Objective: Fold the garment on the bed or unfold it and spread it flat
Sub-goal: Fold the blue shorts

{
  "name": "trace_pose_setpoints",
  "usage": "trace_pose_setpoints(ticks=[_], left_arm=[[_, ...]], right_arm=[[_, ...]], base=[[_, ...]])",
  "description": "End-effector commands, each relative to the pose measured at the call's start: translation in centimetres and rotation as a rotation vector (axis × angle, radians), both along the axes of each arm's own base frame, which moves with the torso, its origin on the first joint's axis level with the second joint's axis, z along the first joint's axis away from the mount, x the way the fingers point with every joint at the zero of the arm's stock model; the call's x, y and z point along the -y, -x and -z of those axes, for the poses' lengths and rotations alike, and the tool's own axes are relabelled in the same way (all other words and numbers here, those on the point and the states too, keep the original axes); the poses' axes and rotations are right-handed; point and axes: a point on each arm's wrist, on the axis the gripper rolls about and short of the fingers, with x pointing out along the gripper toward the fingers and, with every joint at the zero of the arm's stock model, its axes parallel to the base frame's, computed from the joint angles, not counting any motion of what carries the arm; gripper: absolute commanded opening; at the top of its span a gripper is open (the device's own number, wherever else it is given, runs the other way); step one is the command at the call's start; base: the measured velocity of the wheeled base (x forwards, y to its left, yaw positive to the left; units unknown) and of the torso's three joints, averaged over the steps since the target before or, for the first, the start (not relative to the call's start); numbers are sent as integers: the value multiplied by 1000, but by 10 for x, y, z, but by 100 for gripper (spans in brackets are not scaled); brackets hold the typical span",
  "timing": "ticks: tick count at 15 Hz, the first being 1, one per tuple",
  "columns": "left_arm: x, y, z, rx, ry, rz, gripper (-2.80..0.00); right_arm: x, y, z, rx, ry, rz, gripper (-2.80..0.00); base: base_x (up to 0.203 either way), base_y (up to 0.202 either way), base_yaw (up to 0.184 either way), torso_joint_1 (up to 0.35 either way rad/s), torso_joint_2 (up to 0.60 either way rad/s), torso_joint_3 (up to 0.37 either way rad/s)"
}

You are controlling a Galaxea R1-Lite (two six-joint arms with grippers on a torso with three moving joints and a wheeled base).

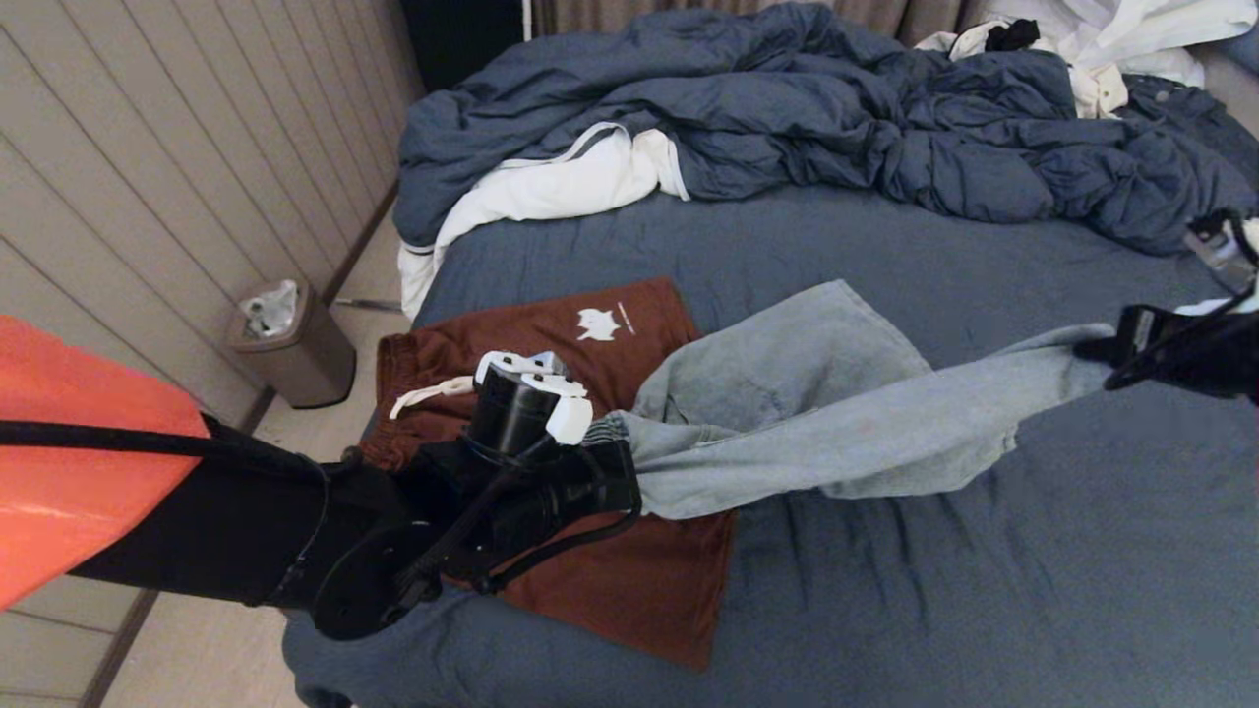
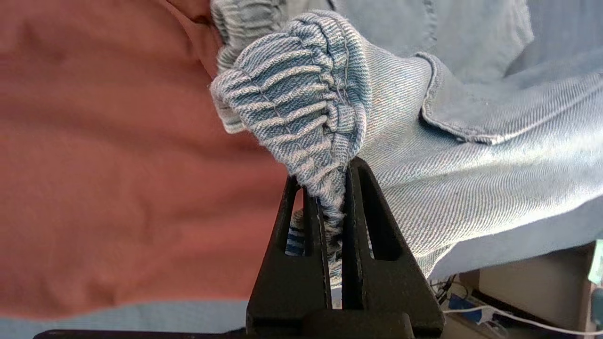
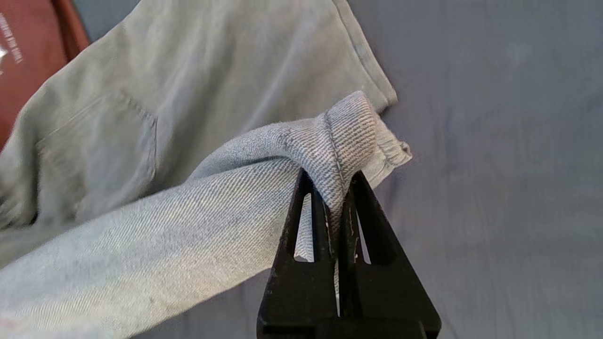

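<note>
Denim shorts (image 1: pixel 816 413) between two grippers

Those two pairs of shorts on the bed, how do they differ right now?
The denim shorts are pale blue and stretched in the air between the left gripper and the right gripper. The rust-red shorts lie flat on the bed, touched by neither gripper, and carry a white logo. The denim partly overlaps them.
</note>
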Motion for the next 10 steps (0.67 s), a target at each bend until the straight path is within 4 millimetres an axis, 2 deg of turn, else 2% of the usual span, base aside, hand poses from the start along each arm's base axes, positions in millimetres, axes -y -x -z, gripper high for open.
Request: trace_pose_setpoints(ticks=[1,3,7,10], left_arm=[[-3,-14,-3,-10,12,5,-280],[-5,-25,-8,-22,26,23,-280],[1,-50,2,-15,15,9,-280],[6,-66,9,-19,24,21,-280]], right_arm=[[-1,-37,16,-43,2,-9,-280],[-3,-60,20,-46,16,0,-280],[-11,-98,23,-25,33,9,-280],[-19,-118,24,-7,49,3,-280]], base=[[0,0,0,0,0,0],[0,0,0,0,0,0],[0,0,0,0,0,0],[0,0,0,0,0,0]])
